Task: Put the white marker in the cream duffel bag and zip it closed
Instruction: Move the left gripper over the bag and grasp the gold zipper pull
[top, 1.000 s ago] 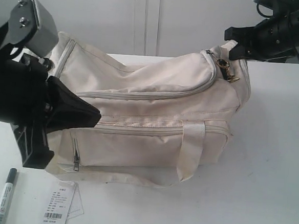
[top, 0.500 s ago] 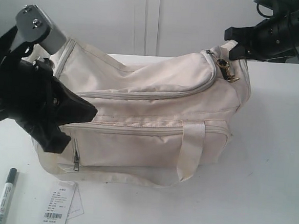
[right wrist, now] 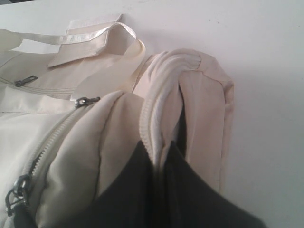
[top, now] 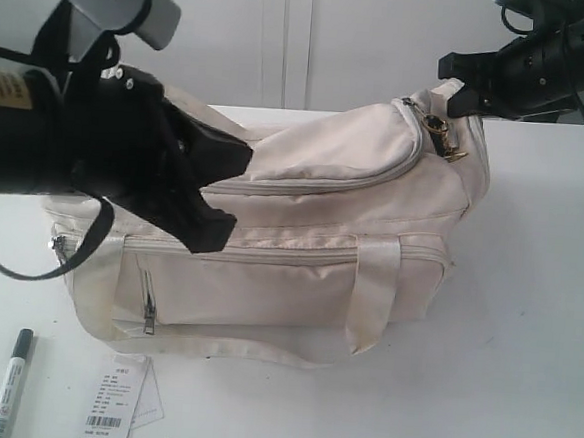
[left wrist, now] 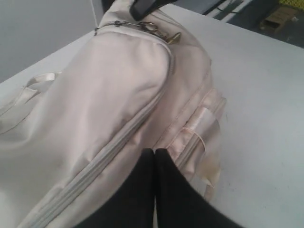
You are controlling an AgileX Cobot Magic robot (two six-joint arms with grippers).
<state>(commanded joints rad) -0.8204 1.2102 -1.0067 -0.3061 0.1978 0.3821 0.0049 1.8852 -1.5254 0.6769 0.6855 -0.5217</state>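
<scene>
The cream duffel bag (top: 301, 240) lies on its side across the white table, its top zipper running along the upper flap (left wrist: 109, 147). The white marker (top: 10, 388) with its black cap lies on the table in front of the bag's left end, away from both grippers. My left gripper (top: 241, 159) (left wrist: 155, 152) hovers over the bag's upper left part, shut with nothing between its fingers. My right gripper (top: 459, 93) (right wrist: 160, 148) is shut on a fold of fabric at the bag's right end, beside the metal zipper pulls (top: 441, 135) (right wrist: 14, 198).
A white paper tag with a barcode (top: 113, 407) lies next to the marker near the table's front edge. A strap handle (top: 372, 295) hangs down the bag's front, beside a zipped front pocket (top: 149, 304). A pale wall stands behind the table.
My left arm has lifted and swung right, from the bag's left end to above its top. The bag's left end has sagged down. The right gripper has not moved.
</scene>
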